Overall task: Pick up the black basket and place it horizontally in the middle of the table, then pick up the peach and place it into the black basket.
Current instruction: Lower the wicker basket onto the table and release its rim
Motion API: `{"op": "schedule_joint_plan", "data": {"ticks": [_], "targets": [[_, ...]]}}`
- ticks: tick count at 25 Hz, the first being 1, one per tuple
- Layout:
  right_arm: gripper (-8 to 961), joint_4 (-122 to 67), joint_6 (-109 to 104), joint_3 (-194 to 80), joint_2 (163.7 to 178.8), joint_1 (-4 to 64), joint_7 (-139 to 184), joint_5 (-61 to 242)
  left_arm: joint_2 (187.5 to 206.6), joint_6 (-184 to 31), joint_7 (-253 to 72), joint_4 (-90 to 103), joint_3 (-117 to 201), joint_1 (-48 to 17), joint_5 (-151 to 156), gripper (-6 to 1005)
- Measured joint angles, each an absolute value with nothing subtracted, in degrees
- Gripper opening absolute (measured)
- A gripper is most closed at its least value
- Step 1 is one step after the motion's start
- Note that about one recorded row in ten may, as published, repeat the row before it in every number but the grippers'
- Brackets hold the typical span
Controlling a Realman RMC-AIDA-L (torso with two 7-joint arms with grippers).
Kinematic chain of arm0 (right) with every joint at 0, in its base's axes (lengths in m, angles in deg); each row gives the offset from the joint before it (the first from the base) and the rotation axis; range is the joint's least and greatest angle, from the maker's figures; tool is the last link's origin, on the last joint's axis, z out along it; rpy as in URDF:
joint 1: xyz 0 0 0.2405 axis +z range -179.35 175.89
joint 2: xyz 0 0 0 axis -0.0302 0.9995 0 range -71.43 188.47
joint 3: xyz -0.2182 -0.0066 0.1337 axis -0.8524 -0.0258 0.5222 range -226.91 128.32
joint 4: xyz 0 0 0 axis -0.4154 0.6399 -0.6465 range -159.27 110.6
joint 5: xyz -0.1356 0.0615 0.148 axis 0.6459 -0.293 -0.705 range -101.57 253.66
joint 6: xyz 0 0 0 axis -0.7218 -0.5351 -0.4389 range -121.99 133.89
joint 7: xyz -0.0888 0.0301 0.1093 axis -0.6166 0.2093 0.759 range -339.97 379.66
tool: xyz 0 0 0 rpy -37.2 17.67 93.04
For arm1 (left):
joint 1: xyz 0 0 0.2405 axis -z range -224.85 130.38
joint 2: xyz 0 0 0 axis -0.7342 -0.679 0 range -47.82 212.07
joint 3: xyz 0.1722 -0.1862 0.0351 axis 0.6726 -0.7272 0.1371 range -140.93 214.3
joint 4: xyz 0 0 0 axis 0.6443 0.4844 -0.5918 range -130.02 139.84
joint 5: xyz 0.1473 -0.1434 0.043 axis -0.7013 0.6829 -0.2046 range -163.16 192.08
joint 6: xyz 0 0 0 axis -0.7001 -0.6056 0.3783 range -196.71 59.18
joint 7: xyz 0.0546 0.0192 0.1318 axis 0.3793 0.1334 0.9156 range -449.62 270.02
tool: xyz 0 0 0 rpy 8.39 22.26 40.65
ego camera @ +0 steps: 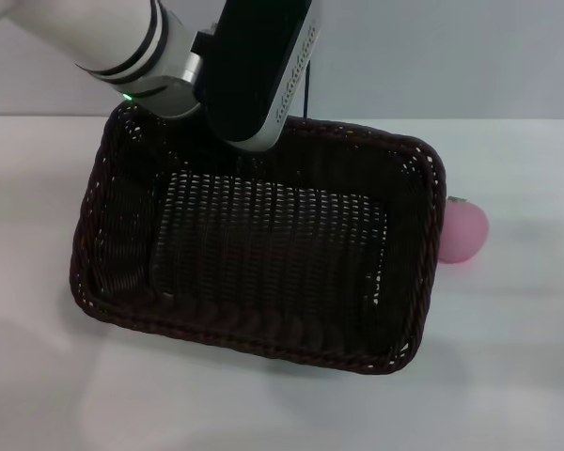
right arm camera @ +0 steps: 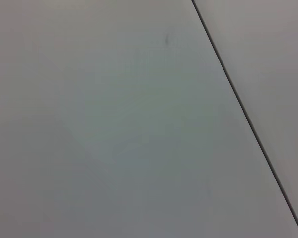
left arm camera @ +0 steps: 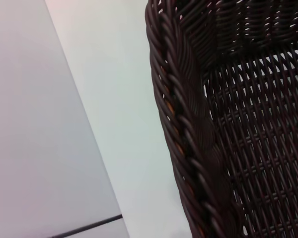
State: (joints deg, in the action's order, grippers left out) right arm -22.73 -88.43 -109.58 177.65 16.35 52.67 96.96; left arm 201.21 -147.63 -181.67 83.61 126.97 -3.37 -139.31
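I cannot tell how my left gripper's jaws stand over the far rim of the black basket [ego camera: 263, 244], mid-table; light, stiff wicker, best gripped by its braided rim.

Close up, the black basket [left arm camera: 228, 148] fills one side of the left wrist view: its thick braided rim [left arm camera: 181, 129] runs diagonally, with the openwork woven side and floor beyond it. Beside the rim lies the bare white tabletop [left arm camera: 119, 99], ending at a straight edge, with a thin dark line [left arm camera: 89, 227] crossing farther off.
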Motion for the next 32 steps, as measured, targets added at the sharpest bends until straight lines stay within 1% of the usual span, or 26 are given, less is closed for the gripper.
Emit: {"op": "schedule_joint_plan", "data": {"ticks": [14, 32], "targets": [[568, -23.02, -87.12, -109.59, 177.61, 16.88, 52.67, 96.96, 201.1, -146.99, -189.91, 83.46, 130.07, -5.79, -144.39, 241], [562, -23.11, -87.0, -109.59, 177.61, 16.64, 52.49, 96.96, 201.21, -146.34, -200.02, 84.08, 135.11, -5.9, -148.42, 298]]}}
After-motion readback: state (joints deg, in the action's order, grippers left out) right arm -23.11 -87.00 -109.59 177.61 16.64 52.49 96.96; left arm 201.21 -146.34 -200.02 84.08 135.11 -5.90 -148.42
